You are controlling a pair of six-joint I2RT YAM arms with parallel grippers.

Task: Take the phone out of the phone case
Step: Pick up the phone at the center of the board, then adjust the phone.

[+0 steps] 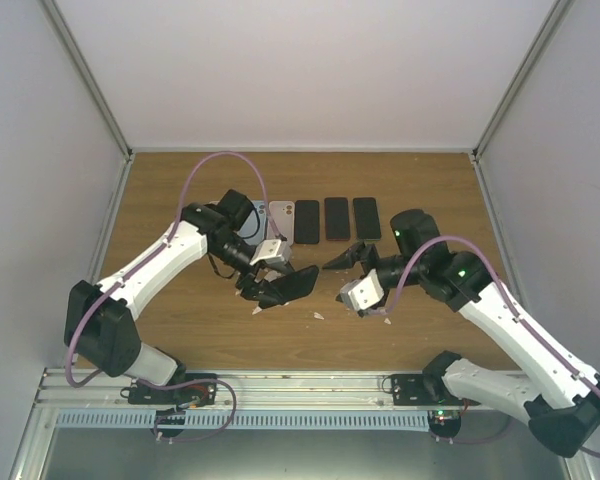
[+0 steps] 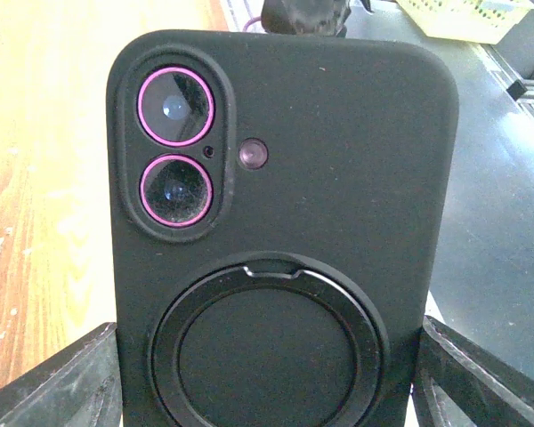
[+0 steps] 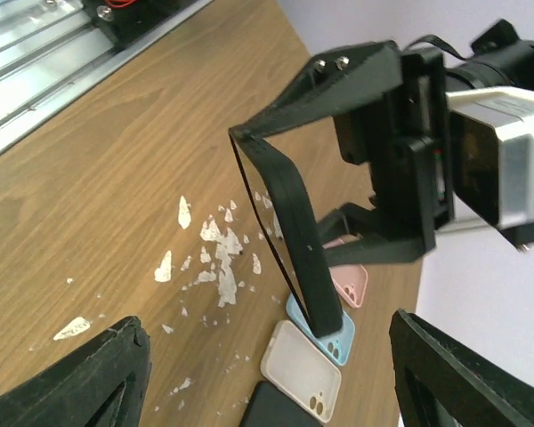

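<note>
A phone in a black case (image 1: 290, 285) is held above the table in my left gripper (image 1: 277, 283), which is shut on its sides. The left wrist view shows the case's back (image 2: 285, 178) with two pink-ringed lenses and a round ring stand, and my fingers (image 2: 67, 387) press on both edges. In the right wrist view the cased phone (image 3: 289, 222) is seen edge-on, tilted. My right gripper (image 1: 344, 277) is open and empty just to the right of the phone, not touching it, and its jaws stand wide apart (image 3: 276, 378).
Several phones and empty cases lie in a row at the back of the wooden table (image 1: 180, 330): blue (image 3: 338, 334), pink (image 3: 351, 285), cream (image 3: 303, 369) and black ones (image 1: 336, 218). White flecks (image 3: 218, 253) mark the wood. A metal rail (image 1: 300, 395) runs along the near edge.
</note>
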